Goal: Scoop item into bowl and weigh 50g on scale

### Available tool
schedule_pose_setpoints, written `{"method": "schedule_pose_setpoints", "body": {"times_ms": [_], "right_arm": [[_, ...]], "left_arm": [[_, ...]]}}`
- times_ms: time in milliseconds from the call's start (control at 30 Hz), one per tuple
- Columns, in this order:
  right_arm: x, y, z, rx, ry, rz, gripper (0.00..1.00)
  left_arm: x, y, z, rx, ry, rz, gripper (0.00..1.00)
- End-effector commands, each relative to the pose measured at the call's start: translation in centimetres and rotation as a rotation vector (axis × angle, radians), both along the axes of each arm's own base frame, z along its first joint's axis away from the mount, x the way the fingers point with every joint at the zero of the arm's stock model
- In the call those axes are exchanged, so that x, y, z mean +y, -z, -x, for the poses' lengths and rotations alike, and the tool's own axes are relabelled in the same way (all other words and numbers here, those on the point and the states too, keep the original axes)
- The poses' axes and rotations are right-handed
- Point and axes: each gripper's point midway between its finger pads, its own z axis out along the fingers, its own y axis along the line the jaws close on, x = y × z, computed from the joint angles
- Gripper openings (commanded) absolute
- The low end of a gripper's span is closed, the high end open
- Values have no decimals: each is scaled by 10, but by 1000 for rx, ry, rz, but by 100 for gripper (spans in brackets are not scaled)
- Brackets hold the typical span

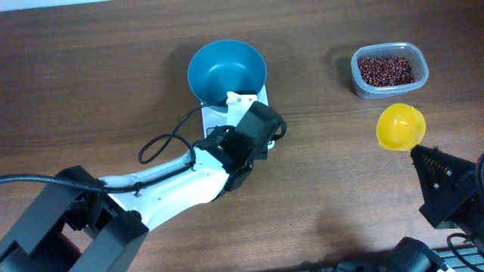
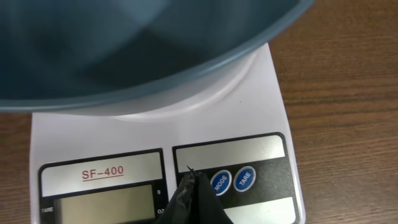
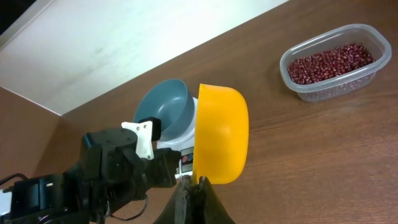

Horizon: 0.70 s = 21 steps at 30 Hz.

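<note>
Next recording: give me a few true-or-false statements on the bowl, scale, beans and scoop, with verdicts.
1. The bowl sits on the scale. True.
2. The bowl holds beans. False: it is empty; the beans lie in the tub.
3. The right fingers hold a yellow scoop. True.
4. The left fingers are spread wide. False: they are shut, tip by the scale's blue buttons.

Wooden table, clear tub, yellow scoop!
Tub sits far right; scoop (round, bright) near it, apart.
</note>
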Motion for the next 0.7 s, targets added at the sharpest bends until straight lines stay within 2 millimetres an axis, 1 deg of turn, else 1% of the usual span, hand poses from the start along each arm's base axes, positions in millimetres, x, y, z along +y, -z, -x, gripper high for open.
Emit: {"method": "schedule_pose_setpoints", "body": {"times_ms": [0,133,333,400,667], "right_arm": [[-4,-7,1,-24,8,4,4],[-4,-7,1,-24,8,4,4],[-4,-7,1,-24,8,4,4],[-4,-8,1,-25,8,4,4],[-3,-9,0,-31,8,0,4]], "left_arm": [[5,7,1,-1,-5,-33,0],[5,8,1,0,-5,-35,0],[8,30,4,36,-3,-70,0],[8,33,4,39,-3,-74,0],[2,31,0,21,0,-50,0]]}}
